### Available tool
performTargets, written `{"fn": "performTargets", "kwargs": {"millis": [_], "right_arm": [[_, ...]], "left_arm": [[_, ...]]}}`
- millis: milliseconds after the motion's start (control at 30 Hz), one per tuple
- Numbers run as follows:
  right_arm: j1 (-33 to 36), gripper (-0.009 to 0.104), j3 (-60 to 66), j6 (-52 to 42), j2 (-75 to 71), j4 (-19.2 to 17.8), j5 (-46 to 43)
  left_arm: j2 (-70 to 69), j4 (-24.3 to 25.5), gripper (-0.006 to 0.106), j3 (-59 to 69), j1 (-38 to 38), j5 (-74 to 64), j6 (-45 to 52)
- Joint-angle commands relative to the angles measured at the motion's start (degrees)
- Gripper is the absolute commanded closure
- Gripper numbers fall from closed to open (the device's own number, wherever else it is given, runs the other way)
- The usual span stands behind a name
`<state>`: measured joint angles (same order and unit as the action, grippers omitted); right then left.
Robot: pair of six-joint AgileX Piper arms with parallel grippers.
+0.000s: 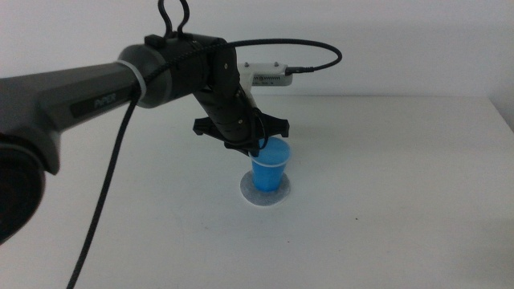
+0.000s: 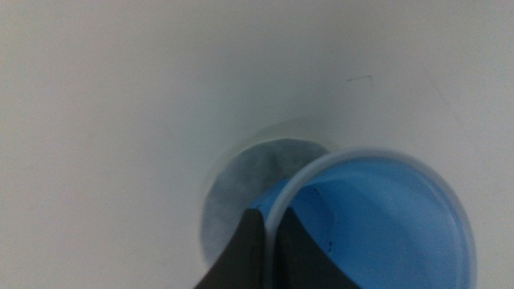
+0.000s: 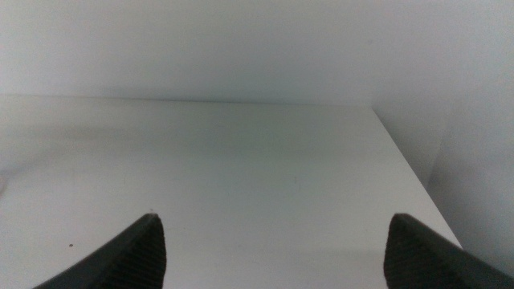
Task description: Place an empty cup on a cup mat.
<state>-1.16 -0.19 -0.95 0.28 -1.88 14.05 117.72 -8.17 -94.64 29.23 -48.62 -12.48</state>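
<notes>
The blue cup is upright on the round grey cup mat near the table's middle; whether its base rests fully on the mat I cannot tell. My left gripper reaches in from the left and is shut on the cup's near rim. In the left wrist view one dark jaw is outside the cup and the other inside, with the pale rim pinched between them at the left gripper. The speckled cup mat shows under the cup. My right gripper is open over bare table, away from both.
A small white box with a black cable is mounted on the left arm's wrist. The table's right edge runs close to the right gripper.
</notes>
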Motion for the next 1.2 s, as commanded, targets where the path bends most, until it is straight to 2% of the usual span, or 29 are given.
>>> {"fn": "performTargets", "kwargs": {"millis": [0,133,233,333,500,633,700,767,867,933,1067,1167], "right_arm": [[0.12,0.002,0.19,-0.23,-0.28,-0.31,-0.38],[0.12,0.002,0.19,-0.23,-0.28,-0.31,-0.38],[0.12,0.002,0.19,-0.23,-0.28,-0.31,-0.38],[0.12,0.002,0.19,-0.23,-0.28,-0.31,-0.38],[0.12,0.002,0.19,-0.23,-0.28,-0.31,-0.38],[0.12,0.002,0.19,-0.23,-0.28,-0.31,-0.38],[0.12,0.002,0.19,-0.23,-0.28,-0.31,-0.38],[0.12,0.002,0.19,-0.23,-0.28,-0.31,-0.38],[0.12,0.002,0.19,-0.23,-0.28,-0.31,-0.38],[0.12,0.002,0.19,-0.23,-0.28,-0.31,-0.38],[0.12,0.002,0.19,-0.23,-0.28,-0.31,-0.38],[0.12,0.002,0.19,-0.23,-0.28,-0.31,-0.38]], "left_arm": [[0.78,-2.33,0.102,0.24,-0.06,1.92,2.12],[1.02,-2.85,0.099,0.24,-0.06,1.96,3.03],[0.78,-2.74,0.086,0.24,-0.57,0.21,2.54],[-0.01,-1.65,0.063,0.24,-1.21,-2.04,4.51],[-3.53,0.28,0.006,0.14,-3.20,-6.50,8.38],[-9.77,1.37,0.007,1.32,-4.61,-9.96,8.41],[-15.10,4.88,0.007,4.36,-4.61,-9.68,6.33],[-20.96,8.17,0.007,10.20,-4.61,-6.23,4.93],[-31.86,9.88,0.007,20.62,-5.26,-3.86,0.14],[-38.72,10.44,0.007,27.44,-5.84,-2.25,0.14],[-49.04,15.07,0.007,39.28,-6.10,7.04,0.41],[-56.23,15.85,0.007,46.30,-6.33,11.70,0.41]]}}
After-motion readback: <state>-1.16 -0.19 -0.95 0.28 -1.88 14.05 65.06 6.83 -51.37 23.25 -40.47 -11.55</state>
